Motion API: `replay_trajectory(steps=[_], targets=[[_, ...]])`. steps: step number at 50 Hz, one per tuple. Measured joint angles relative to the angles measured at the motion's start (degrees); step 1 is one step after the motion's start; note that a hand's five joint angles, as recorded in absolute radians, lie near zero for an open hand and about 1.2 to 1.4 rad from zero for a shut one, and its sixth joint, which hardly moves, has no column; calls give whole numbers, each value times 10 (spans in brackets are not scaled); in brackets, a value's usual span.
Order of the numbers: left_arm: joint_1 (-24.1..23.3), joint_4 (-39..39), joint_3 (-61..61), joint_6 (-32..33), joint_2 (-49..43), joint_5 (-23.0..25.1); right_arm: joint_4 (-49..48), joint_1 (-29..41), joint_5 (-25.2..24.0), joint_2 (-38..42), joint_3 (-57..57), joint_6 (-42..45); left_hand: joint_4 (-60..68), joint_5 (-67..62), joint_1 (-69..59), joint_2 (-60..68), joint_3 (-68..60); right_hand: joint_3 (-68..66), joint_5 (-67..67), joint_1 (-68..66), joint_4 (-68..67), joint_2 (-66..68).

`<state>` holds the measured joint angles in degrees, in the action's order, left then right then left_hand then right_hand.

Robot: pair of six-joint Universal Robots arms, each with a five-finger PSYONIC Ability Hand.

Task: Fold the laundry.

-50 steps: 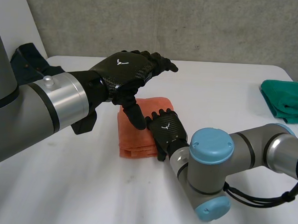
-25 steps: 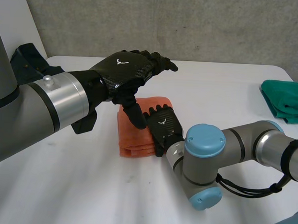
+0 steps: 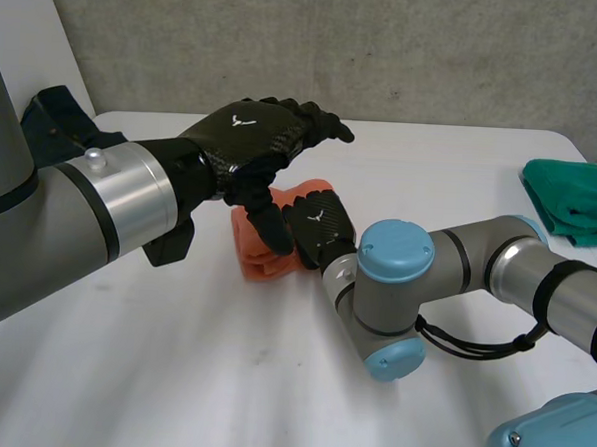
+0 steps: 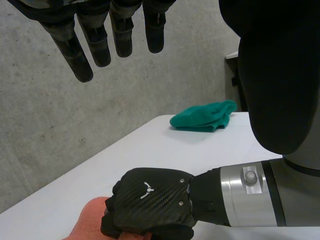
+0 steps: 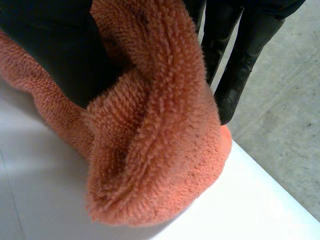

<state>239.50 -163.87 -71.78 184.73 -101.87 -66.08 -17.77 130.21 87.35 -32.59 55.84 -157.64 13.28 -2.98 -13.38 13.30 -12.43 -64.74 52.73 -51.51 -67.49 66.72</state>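
Sliding leftward over the white table [image 3: 120,374], the right arm [image 3: 466,267] has brought its blue-capped elbow closer to the orange towel [image 3: 254,261]. A second ago the towel lay flat and folded; it is now bunched into a smaller heap. The left arm [image 3: 78,222] has hardly shifted and reaches in over the table's left part.

The towel sits near the table's middle, below both hands, and in the right wrist view its thick doubled edge [image 5: 160,150] rises off the table. A folded green cloth [image 3: 575,203] lies well apart, at the far right edge.

The left hand [image 3: 253,136] hovers above the towel with its fingers [image 4: 82,50] straight, holding nothing. Its thumb hangs down just beside the right hand [image 3: 318,230]. The right hand is clamped on the towel's right edge, the pile pinched between thumb and fingers [image 5: 235,65].
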Motion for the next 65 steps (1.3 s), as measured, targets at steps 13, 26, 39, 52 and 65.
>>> replay_trajectory(steps=[13,26,39,52,65], targets=[[10,0,2,-8,1,0,83,-75,-43,-50,32,17,0,0,0,0,0,-4,2,0,-4,0],[10,0,1,-10,1,0,128,-307,-162,-163,145,169,0,0,0,0,0,-12,2,-4,-8,0],[10,0,2,-10,1,0,171,-374,-245,-131,-11,126,0,0,0,0,0,-13,2,-4,-8,0],[10,0,2,-17,1,0,87,-412,-231,-30,-324,-15,0,0,0,0,0,-14,7,-9,-8,3],[9,0,-1,-25,0,0,86,-522,-274,67,-400,-29,0,0,0,0,0,-27,13,-9,-8,5]])
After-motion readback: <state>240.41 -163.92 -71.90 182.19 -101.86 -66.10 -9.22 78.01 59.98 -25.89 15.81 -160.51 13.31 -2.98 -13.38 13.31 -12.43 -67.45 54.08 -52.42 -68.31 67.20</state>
